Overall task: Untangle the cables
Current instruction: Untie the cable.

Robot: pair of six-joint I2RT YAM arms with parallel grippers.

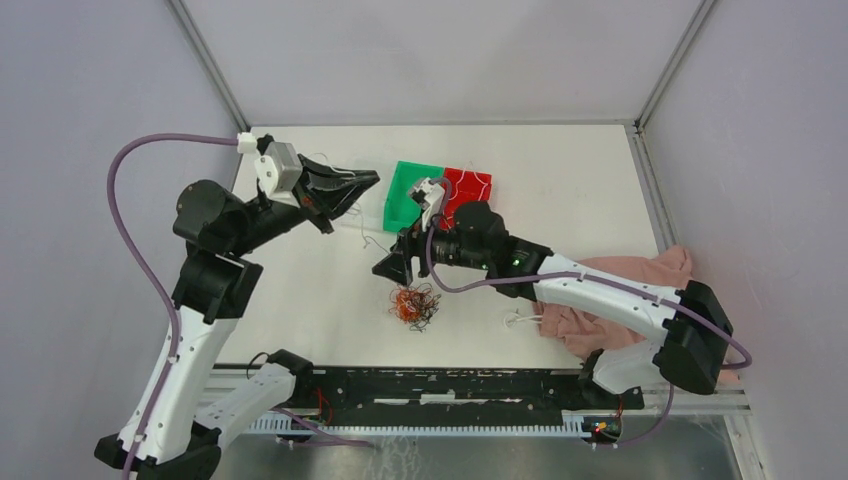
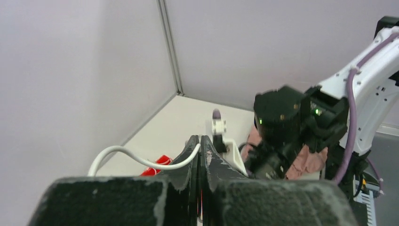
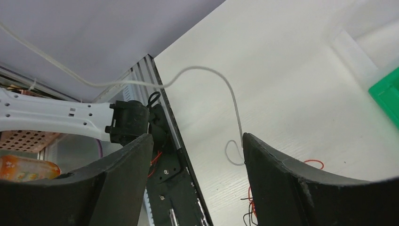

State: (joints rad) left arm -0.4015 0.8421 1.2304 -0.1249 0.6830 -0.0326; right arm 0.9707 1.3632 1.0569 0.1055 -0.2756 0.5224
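The cables lie as a small orange-and-black tangle on the counter, toward 6 o'clock of its middle in the top view. 1 white cable is lifted away from it. The left jaws, raised at 10 o'clock of the tangle, are pressed fully together on this strand, which loops out of the seam between their fingers. Holding it high and off to the side probably serves to draw it free of the knot.

The right jaws hang just at 11 o'clock of the tangle, spread wide with nothing between them. The white cable curls down beside the inner face of 1 of their fingers, most likely so they can take a fresh hold.

At 12 o'clock stand a green bin and a red bin, the red one with white strands in it, seemingly for sorted colours. A pink cloth lies at 3 o'clock, with another loose white strand at its edge.

Whether the held cable's far end is caught in the tangle cannot be told, because it is hair-fine from above. The right wrist hides part of both bins.
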